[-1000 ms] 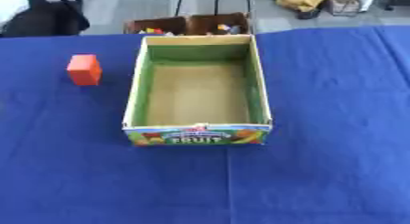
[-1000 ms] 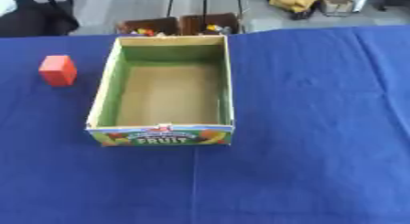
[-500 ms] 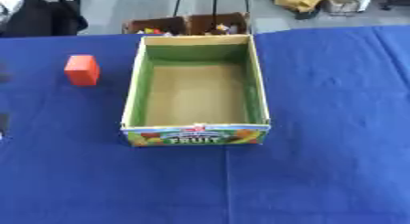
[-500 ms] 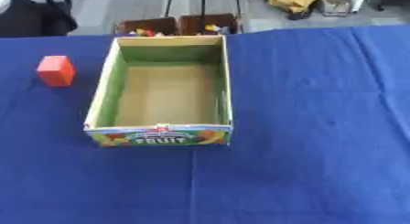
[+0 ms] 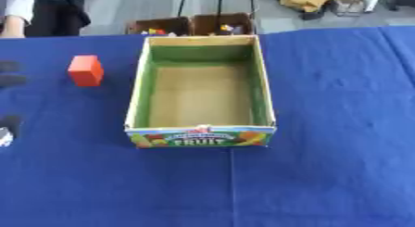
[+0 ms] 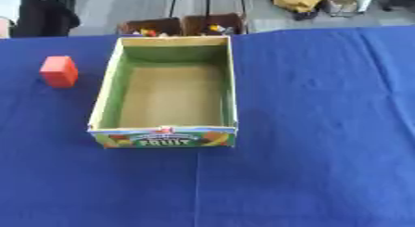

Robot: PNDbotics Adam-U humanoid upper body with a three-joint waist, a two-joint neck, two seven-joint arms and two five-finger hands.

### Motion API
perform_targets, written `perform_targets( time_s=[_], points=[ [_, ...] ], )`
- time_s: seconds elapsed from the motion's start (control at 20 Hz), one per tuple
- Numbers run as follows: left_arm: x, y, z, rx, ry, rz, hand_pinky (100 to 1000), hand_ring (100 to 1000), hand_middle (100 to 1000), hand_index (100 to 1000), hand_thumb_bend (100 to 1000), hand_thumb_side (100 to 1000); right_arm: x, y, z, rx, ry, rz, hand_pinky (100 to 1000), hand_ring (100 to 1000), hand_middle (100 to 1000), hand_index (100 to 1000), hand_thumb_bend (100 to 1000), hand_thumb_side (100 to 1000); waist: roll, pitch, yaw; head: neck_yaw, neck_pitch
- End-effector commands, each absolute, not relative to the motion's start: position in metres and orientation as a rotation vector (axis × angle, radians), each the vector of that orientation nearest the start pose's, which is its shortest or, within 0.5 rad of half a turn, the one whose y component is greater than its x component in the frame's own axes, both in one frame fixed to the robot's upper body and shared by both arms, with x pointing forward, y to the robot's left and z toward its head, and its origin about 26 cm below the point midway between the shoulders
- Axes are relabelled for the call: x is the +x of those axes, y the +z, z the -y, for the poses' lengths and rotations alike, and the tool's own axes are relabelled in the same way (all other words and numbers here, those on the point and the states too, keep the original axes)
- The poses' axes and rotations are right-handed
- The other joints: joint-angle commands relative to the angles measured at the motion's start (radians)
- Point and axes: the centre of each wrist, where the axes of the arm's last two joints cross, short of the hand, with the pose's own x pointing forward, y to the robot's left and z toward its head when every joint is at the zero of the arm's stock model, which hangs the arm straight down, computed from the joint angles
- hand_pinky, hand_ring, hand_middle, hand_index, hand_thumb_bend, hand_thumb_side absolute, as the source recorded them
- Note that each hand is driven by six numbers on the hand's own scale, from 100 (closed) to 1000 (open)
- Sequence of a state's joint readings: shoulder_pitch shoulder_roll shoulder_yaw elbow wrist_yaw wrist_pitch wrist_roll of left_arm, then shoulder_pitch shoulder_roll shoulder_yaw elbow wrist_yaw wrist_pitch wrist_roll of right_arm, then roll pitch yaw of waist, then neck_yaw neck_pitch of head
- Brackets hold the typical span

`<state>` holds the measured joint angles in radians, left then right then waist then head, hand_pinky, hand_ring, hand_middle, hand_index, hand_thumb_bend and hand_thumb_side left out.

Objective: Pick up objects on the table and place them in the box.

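Your left robot hand [image 5: 8, 78] shows only as a few dark, blurred shapes at the left edge of the left eye view, level with the red block; so little of it is in frame that you cannot tell whether its fingers are straight or curled. It touches nothing. Your right robot hand appears in neither view.

The small red rectangular block [image 5: 85, 70] stands upright on the blue cloth-covered bench [image 5: 340, 129], near the bench's left edge and toward the far side. It sits just beside the left wall of the box but apart from it, with blue cloth showing between the two. Its top face looks lighter, more orange, than its front face.

The open cardboard box with green inner walls and a printed "FRUIT" front panel [image 5: 201, 137] lies at the middle of the bench, its long side running away from you. Its brown floor holds nothing.

Beyond the far edge of the bench, two brown cardboard bins [image 5: 194, 24] stand on the grey floor with small coloured items inside, too small to make out.
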<state>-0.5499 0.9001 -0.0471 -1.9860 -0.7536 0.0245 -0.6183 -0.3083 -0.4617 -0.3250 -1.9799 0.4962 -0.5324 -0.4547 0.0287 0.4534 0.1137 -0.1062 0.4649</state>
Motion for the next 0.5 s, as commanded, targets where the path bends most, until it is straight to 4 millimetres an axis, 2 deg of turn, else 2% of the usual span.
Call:
perform_targets(
  time_s=[0.05, 0.2, 0.25, 0.3, 0.35, 0.4, 0.5],
  points=[
    [0.288, 0.344, -0.296, 1.364, -1.633, 1.491, 940, 999, 971, 1000, 204, 1000, 0.282, 0.255, 0.356, 1.222, -0.275, -2.889, 572, 670, 566, 796, 100, 1000, 0.015, -0.026, -0.005, 0.007, -0.003],
    [0.288, 0.349, -0.29, 1.372, -1.622, 1.506, 893, 965, 952, 1000, 303, 982, 0.282, 0.254, 0.356, 1.224, -0.278, -2.893, 573, 670, 563, 793, 100, 1000, 0.018, -0.026, -0.01, 0.011, -0.002],
    [0.288, 0.35, -0.288, 1.36, -1.618, 1.513, 893, 965, 952, 1000, 303, 982, 0.282, 0.254, 0.356, 1.225, -0.279, -2.894, 573, 670, 563, 793, 100, 1000, 0.019, -0.026, -0.011, 0.012, -0.002],
    [0.289, 0.351, -0.287, 1.343, -1.609, 1.522, 874, 947, 938, 1000, 332, 914, 0.282, 0.254, 0.356, 1.227, -0.28, -2.896, 573, 670, 562, 792, 100, 1000, 0.02, -0.026, -0.012, 0.015, -0.002],
    [0.29, 0.353, -0.286, 1.325, -1.6, 1.529, 873, 946, 937, 1000, 337, 895, 0.282, 0.254, 0.356, 1.227, -0.28, -2.898, 573, 670, 562, 792, 100, 1000, 0.021, -0.026, -0.013, 0.016, -0.002],
    [0.293, 0.355, -0.286, 1.31, -1.592, 1.53, 872, 937, 935, 1000, 333, 832, 0.282, 0.253, 0.356, 1.228, -0.28, -2.899, 573, 670, 560, 791, 100, 1000, 0.022, -0.026, -0.015, 0.018, -0.002],
    [0.298, 0.358, -0.285, 1.288, -1.582, 1.527, 880, 942, 952, 1000, 326, 790, 0.282, 0.253, 0.356, 1.23, -0.278, -2.901, 572, 669, 559, 790, 100, 1000, 0.023, -0.026, -0.017, 0.02, -0.002]
  ],
)
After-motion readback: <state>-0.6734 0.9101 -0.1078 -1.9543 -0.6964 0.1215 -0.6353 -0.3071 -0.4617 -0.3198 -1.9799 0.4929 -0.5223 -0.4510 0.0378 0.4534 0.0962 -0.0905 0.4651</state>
